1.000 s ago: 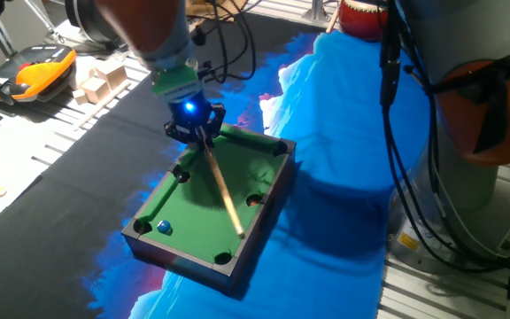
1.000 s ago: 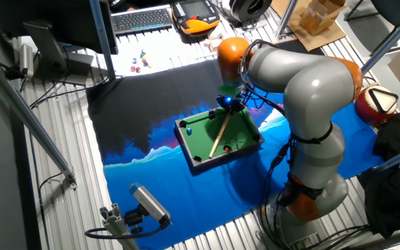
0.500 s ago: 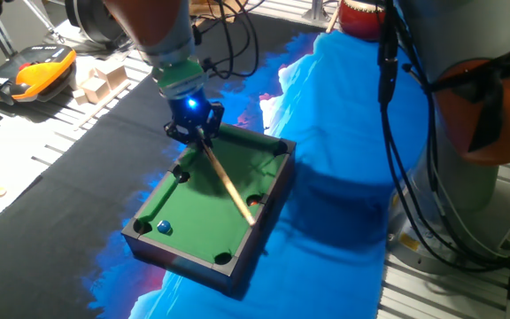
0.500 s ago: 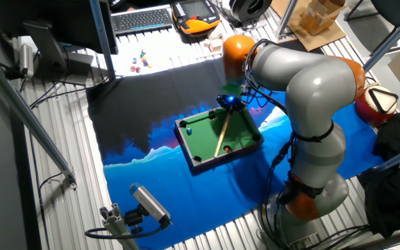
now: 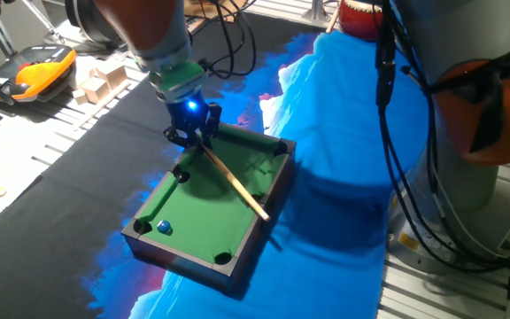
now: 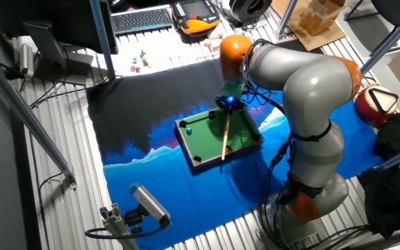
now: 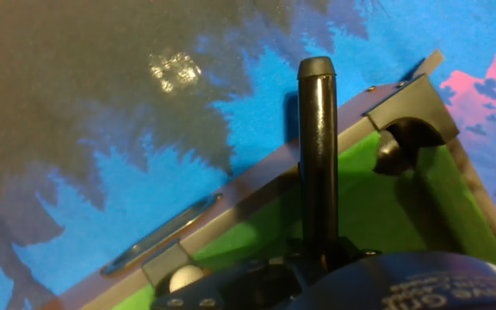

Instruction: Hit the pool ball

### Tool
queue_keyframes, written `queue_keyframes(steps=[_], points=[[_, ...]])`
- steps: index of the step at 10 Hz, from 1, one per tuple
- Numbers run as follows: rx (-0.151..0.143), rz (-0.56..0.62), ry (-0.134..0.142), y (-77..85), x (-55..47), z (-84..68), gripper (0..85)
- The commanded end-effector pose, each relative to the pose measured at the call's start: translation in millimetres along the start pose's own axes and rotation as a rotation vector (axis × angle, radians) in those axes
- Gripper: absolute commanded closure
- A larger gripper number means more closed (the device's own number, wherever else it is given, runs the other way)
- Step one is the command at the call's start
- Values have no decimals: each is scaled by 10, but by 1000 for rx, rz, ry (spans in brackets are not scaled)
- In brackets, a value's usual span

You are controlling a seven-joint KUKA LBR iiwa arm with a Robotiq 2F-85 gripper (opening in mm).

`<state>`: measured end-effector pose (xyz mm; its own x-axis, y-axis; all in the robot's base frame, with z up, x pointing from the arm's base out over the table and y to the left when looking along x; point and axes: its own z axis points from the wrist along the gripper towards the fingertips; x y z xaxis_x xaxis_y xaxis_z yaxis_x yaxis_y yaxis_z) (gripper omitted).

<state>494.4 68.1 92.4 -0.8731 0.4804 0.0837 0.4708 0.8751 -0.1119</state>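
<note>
While the jaws are gripping the wooden cue (image 5: 233,178) by its upper end, the pool ball (image 5: 163,228) is sitting near the miniature pool table (image 5: 264,206)'s corner pocket, so the cue's far tip likely needs swinging toward it.

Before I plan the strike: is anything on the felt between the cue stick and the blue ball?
Nothing visible. The tool holds the cue stick angled toward the far long rail; the pool ball lies near a corner pocket, bare green felt between them.
</note>
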Motion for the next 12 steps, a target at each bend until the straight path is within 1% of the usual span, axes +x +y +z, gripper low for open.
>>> queue_keyframes(steps=[1, 2, 4, 5, 6, 7, 8, 10, 11, 12], points=[[6, -13, -2, 6, 3, 8, 850], [21, -29, -6, 11, 1, 13, 850], [29, -37, -6, 20, -8, 23, 850], [35, -36, -8, 23, -12, 27, 680], [40, -33, -10, 25, -10, 28, 680], [49, -33, -11, 26, -8, 30, 510], [50, -30, -12, 31, -2, 34, 340], [62, -24, -17, 33, 8, 34, 340], [68, -20, -18, 26, 19, 24, 170], [59, -13, -11, 21, 33, 11, 170]])
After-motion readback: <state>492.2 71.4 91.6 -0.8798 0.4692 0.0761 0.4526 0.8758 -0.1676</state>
